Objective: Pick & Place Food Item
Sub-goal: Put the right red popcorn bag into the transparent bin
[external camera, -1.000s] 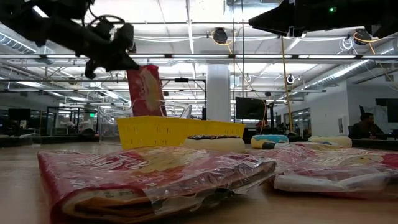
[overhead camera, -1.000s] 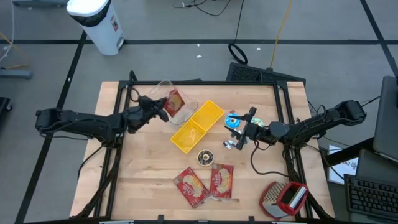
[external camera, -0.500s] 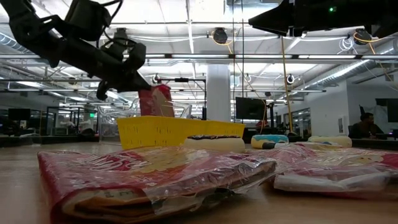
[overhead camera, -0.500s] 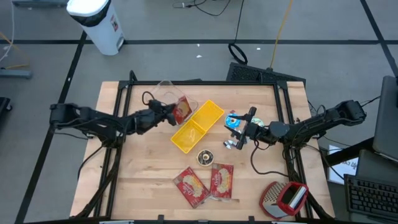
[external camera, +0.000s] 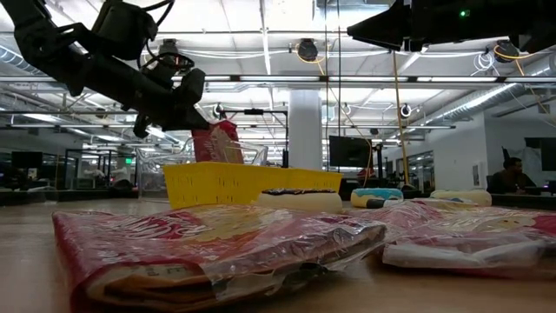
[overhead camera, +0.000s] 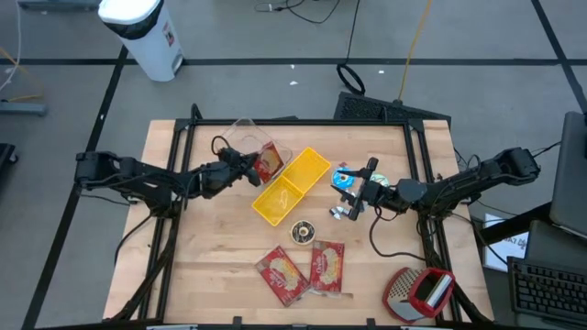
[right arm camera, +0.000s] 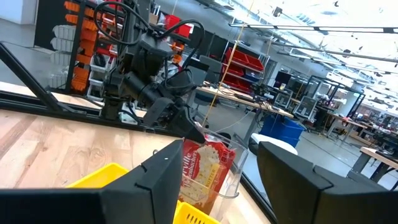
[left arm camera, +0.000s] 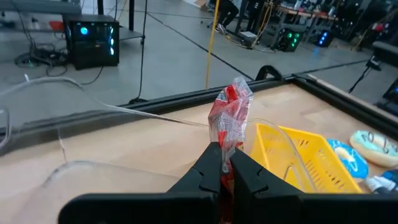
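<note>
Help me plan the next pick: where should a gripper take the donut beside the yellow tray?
Grip the donut across its outer rim, coming straight down. It lies flat on the table, clear of the tray and red packets, so opposite sides look reachable.

Wooden table as landmark, white lidded bin on the grey floor beyond its far left corner, black cables behind its far edge, keyboard off its right side, red-and-grey device at its near right corner.

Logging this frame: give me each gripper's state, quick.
Left gripper: shut on the red snack packet, at the clear container.
Right gripper: open, holding nothing.
</note>
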Tool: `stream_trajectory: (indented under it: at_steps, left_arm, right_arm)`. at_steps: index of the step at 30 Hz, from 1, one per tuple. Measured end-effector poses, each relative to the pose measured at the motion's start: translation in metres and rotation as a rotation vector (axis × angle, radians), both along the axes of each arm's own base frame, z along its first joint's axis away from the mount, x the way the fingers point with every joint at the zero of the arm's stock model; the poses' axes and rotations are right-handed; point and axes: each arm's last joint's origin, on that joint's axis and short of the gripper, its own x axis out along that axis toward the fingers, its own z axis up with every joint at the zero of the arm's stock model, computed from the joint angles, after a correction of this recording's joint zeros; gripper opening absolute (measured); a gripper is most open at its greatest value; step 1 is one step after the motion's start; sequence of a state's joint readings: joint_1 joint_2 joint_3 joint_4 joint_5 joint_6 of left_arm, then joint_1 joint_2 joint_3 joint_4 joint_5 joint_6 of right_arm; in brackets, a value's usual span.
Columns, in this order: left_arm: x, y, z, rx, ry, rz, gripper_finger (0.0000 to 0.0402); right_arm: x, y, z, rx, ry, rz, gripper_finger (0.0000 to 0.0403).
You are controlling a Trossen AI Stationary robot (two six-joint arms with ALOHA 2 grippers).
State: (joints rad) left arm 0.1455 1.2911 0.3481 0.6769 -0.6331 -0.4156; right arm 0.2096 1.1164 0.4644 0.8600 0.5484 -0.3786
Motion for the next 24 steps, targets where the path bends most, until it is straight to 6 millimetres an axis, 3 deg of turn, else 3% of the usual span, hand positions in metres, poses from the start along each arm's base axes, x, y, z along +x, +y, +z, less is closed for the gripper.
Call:
stream_trajectory:
  at_steps: [10, 24]
  left_arm:
    - [-0.004, 0.002, -0.004, 0.041, 0.078, 0.114, 0.0022]
    - [-0.01, 0.01, 0.001, 0.15, 0.205, 0.156, 0.0223]
  right_arm:
    - [0.0, 0.0, -0.001, -0.002, 0.008, 0.0, 0.0193]
    - [0.0, 0.0, -0.002, -0.005, 0.023, 0.0, 0.0193]
